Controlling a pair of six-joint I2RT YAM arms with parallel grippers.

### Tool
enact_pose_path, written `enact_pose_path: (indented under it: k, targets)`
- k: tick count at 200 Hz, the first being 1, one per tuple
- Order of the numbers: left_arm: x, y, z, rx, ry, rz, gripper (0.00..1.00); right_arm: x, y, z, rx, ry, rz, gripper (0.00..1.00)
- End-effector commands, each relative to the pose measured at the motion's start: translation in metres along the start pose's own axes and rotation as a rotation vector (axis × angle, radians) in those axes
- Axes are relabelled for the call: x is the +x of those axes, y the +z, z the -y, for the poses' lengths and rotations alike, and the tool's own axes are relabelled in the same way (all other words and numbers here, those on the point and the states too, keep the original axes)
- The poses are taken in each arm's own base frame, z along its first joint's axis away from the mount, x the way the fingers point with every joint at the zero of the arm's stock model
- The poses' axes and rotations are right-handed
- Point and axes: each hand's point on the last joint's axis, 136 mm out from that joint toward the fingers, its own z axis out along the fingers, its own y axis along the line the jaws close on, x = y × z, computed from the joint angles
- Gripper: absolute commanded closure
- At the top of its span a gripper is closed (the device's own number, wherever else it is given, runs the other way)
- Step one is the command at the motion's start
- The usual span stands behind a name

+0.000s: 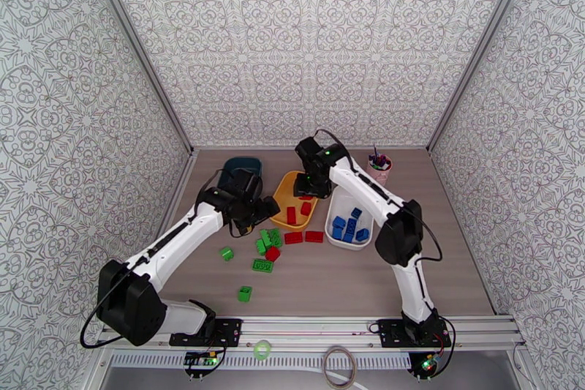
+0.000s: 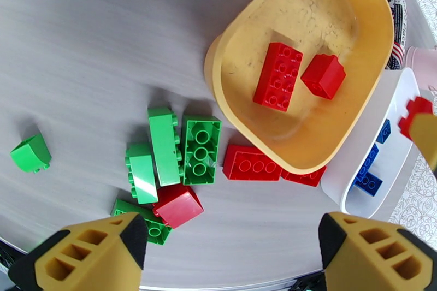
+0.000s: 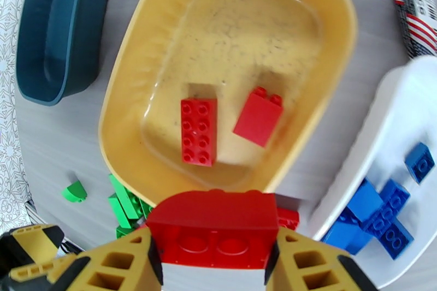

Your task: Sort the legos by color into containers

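Note:
My right gripper (image 3: 213, 251) is shut on a red brick (image 3: 213, 226) and hangs over the near rim of the yellow tray (image 3: 131, 73), which holds two red bricks (image 3: 199, 131). In the top view the right gripper (image 1: 311, 183) is above the yellow tray (image 1: 280, 197). My left gripper (image 2: 232, 248) is open and empty above the table, near a cluster of green bricks (image 2: 164, 147) and loose red bricks (image 2: 251, 162). The white tray (image 3: 382, 123) holds several blue bricks (image 3: 382, 215). The dark teal tray (image 3: 54, 30) looks empty.
Loose green bricks (image 1: 244, 293) lie toward the near left of the table, and one (image 2: 31, 153) sits apart from the cluster. Two red bricks (image 1: 303, 237) lie just in front of the yellow tray. A pink cup of pens (image 1: 379, 165) stands at the back right.

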Motion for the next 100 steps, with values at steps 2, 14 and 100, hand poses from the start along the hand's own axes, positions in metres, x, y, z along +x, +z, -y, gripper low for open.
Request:
enact_pose_path:
  k: [2, 14, 100]
  targets:
    - [-0.002, 0.000, 0.005, 0.012, 0.019, -0.016, 0.12, 0.001, -0.001, -0.003, -0.012, -0.015, -0.032, 0.53]
    - [0.000, 0.001, 0.003, 0.004, 0.025, -0.024, 0.12, -0.001, -0.001, -0.004, -0.017, -0.019, -0.030, 0.49]
    - [0.036, 0.012, -0.011, -0.093, 0.191, -0.091, 0.29, 0.010, -0.030, 0.009, 0.015, -0.035, -0.001, 0.38]
